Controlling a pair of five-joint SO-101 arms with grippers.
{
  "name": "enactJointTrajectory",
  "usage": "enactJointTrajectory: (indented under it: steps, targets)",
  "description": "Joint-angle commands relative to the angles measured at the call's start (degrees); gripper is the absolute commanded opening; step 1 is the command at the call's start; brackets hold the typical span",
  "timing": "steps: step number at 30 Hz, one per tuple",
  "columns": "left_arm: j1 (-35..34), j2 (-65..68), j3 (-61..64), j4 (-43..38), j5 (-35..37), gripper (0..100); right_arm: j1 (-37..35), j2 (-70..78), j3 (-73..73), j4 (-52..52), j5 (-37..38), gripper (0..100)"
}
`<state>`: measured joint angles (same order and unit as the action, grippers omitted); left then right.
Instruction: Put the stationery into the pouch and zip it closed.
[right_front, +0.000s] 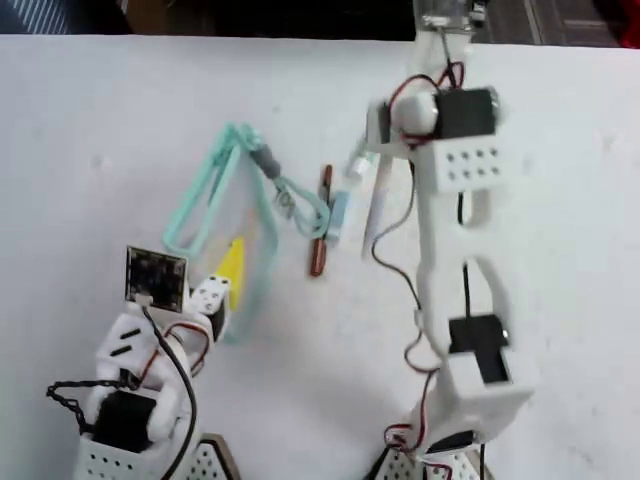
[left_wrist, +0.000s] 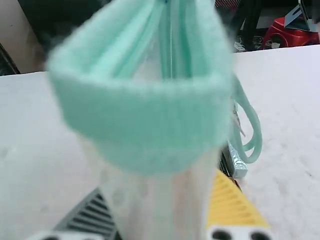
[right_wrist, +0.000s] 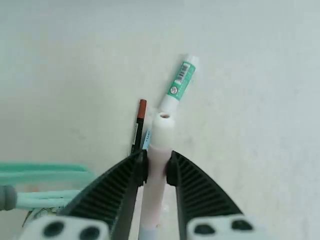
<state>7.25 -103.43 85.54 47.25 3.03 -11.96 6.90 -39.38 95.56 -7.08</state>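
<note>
Between our right gripper's (right_wrist: 157, 157) black fingers (right_wrist: 116, 189), a white pen (right_wrist: 162, 131) sat clamped tight. It looked light, stiff and smooth, so we thought a hold near its middle was best. Just past the fingertips lay a brown pencil (right_wrist: 139, 125) and a green marker (right_wrist: 179, 85). Our left gripper (left_wrist: 157, 202) pinched the soft, floppy pouch (left_wrist: 140, 115) by one end. We could not tell if anything was inside.
</note>
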Motion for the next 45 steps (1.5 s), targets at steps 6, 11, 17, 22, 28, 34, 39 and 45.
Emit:
enactJointTrajectory:
  steps: [6, 11, 17, 22, 28, 34, 39, 45]
  targets:
    - [3.03, -0.48, -0.97, -0.88, 0.35, 17, -0.66, -18.15, -0.70, 0.48, 0.18, 1.7]
    - [6.90, -0.48, -1.32, 2.29, -4.22, 19, -2.24, -25.98, -0.79, 0.04, 0.26, 1.7]
    - [11.38, -0.48, -1.76, 4.84, -6.33, 22, -8.40, -34.86, -0.79, -0.75, 7.21, 1.7]
    - [11.38, -0.48, -1.76, 4.66, -6.33, 22, -16.04, -41.71, -0.79, -6.37, 8.97, 1.7]
    - [11.74, -0.48, -1.76, 4.66, -6.33, 22, -25.01, -43.38, 1.05, -19.38, 8.97, 1.7]
    - [11.74, -0.48, -1.58, 4.66, -6.33, 22, -30.64, -42.68, 8.97, -20.00, 9.05, 1.7]
    - [11.74, -0.48, -1.58, 4.66, -6.33, 22, -31.60, -42.68, 15.74, -25.80, 9.05, 1.7]
    - [11.47, -0.48, -1.58, 4.66, -6.33, 22, -31.60, -43.21, 25.49, -30.11, 9.05, 1.7]
